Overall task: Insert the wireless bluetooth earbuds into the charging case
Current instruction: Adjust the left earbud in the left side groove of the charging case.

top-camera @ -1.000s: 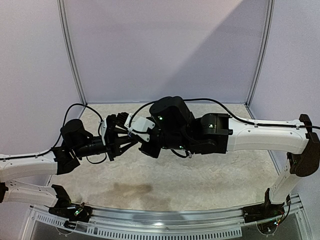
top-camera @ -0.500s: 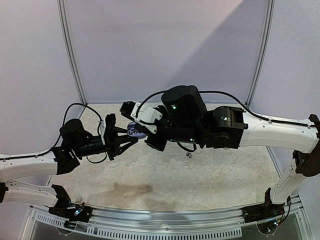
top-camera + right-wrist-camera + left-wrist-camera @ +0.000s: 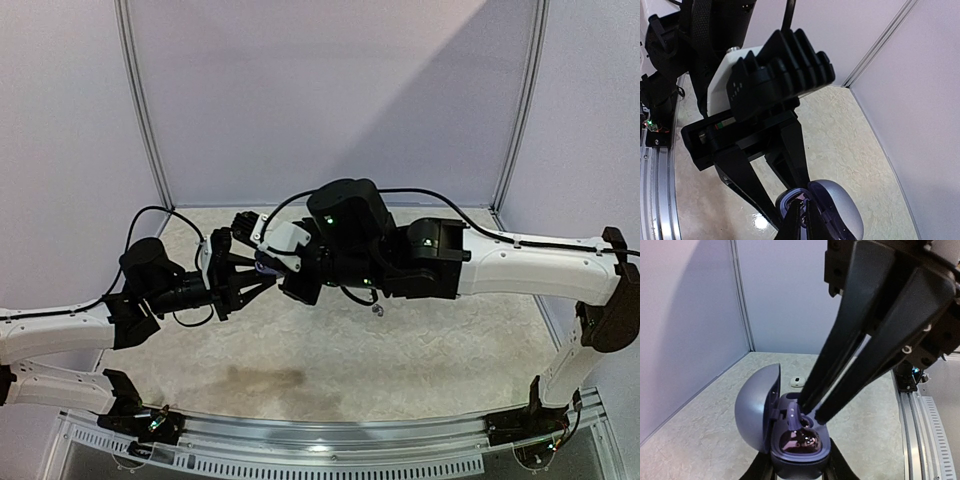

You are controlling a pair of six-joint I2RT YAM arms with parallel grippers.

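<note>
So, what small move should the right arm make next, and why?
Probably press gently down: the shut right jaws seem to have their tips against an earbud that sits high in the open case, which the left jaws hold.

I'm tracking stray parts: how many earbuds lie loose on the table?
1: a small silvery earbud lies on the table, right of the grippers in the top view. More may be hidden from these views.

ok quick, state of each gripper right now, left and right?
Left gripper: shut on the open charging case.
Right gripper: shut, tips inside the case at an earbud; whether it grips it cannot be told.
</note>
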